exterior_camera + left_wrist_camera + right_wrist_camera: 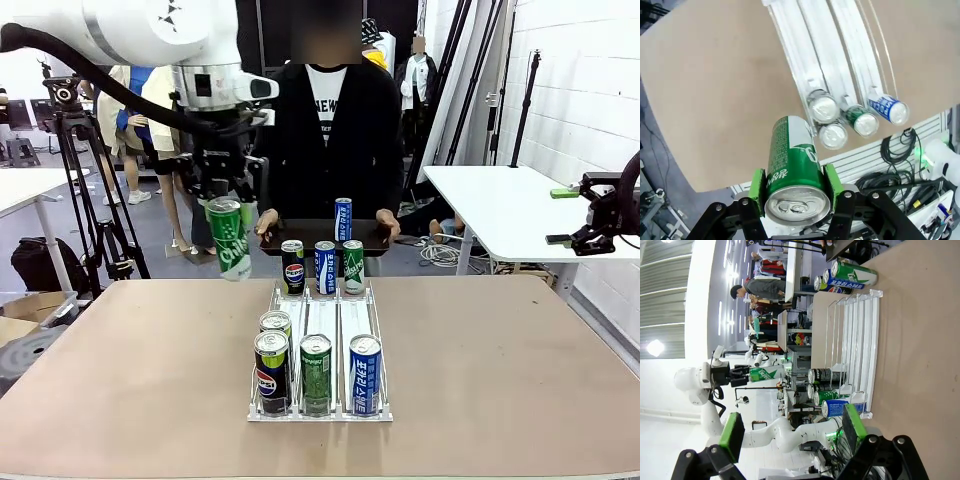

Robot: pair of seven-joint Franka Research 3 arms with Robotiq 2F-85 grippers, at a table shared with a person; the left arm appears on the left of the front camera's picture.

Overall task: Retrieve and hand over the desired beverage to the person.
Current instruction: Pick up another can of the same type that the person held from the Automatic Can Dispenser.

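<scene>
Left gripper (228,205) pinches one green can (230,238) left of the rack (320,330); right gripper (790,432) spread. Rack holds four cans; three stand behind it, one on the person's tray (300,238).

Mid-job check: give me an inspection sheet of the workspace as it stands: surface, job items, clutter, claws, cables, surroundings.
Surface: brown table, bare apart from the rack.
Job's things: clear three-lane rack; four cans at its near end, including a blue can; three cans at the far end. The person holds a dark tray carrying one blue-and-white can.
Clutter: nothing seen on the table.
Claws: left claw shut on a green can, raised above the table's near side, left of the rack; right claw open, holding nothing, at the right edge.
Cables: loose bundle on the floor beyond the table.
Surroundings: tripod on the left, white side table on the right.
</scene>
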